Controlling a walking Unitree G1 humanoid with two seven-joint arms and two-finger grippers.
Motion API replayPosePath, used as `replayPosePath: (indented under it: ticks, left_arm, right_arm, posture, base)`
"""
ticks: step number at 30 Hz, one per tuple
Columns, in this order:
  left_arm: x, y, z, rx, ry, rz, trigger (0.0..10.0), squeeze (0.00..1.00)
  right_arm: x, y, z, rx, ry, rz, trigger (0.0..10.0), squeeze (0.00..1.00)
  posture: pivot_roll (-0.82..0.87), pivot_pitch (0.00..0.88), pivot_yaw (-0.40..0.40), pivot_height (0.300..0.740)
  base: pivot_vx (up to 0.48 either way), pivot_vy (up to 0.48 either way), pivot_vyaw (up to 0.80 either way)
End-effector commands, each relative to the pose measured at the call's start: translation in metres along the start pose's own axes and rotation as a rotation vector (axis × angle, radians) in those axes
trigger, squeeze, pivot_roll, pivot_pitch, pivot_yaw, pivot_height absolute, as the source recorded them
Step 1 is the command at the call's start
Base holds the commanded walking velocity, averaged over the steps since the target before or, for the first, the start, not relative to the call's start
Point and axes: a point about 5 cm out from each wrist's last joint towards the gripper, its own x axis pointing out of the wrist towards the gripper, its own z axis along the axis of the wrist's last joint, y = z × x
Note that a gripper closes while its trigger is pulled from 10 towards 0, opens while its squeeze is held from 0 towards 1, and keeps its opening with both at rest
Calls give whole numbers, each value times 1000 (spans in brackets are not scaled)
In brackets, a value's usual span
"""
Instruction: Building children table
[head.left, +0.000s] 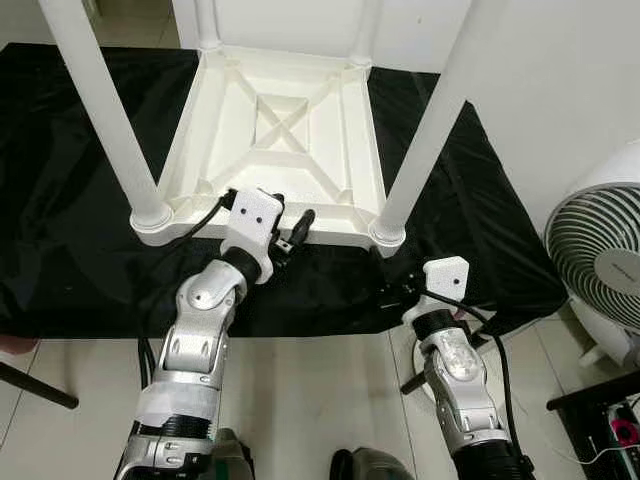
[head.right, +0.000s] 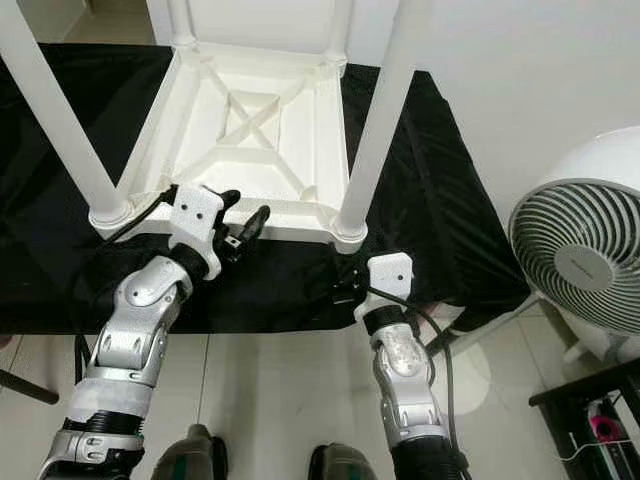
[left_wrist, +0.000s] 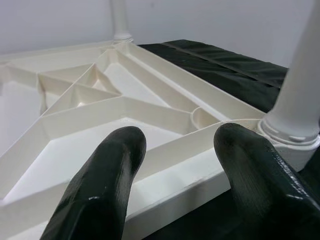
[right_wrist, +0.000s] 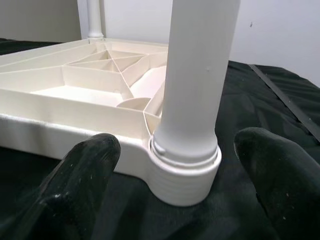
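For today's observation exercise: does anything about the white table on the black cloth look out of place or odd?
The table lies upside down on the black cloth, legs pointing up, as fits mid-assembly. Both grippers, left and right, sit open at its near edge. Nothing looks damaged or askew.

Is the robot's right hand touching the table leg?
Apart. In the right wrist view, the right gripper is open, with black cloth showing between each finger and the table leg.

I count one upturned white table top (head.left: 290, 140), four white legs (head.left: 100, 110) standing on it, one black cloth (head.left: 60, 250), one fan (head.left: 600, 255).
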Motion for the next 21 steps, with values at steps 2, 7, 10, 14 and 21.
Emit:
replayPosePath:
  ticks: [2, 7, 10, 14, 21]
  left_arm:
    - [-4, 13, 0, -19, 7, 244, 10000, 0]
    - [-6, 25, 2, -37, 9, 315, 10000, 0]
    - [-6, 29, 4, -14, 13, 337, 10000, 0]
    - [-7, 31, 5, -5, 14, 341, 10000, 0]
    - [-11, 48, 12, 65, 41, 353, 10000, 0]
  right_arm:
    - [3, -5, 6, -10, -15, -25, 10000, 0]
    - [9, -5, 14, -16, -42, 2, 10000, 0]
    - [11, 0, 17, -3, -47, 70, 10000, 0]
    - [11, 4, 19, 2, -52, 103, 10000, 0]
    - [27, 1, 28, -47, -102, 112, 10000, 0]
  posture:
    - [41, 68, -28, 740]
    - [53, 72, -18, 740]
    - [63, 71, 1, 740]
    - [63, 71, 1, 740]
    - [92, 61, 78, 740]
  base:
    - [0, 0, 0]
    - [0, 0, 0]
    - [0, 0, 0]
    - [0, 0, 0]
    - [0, 0, 0]
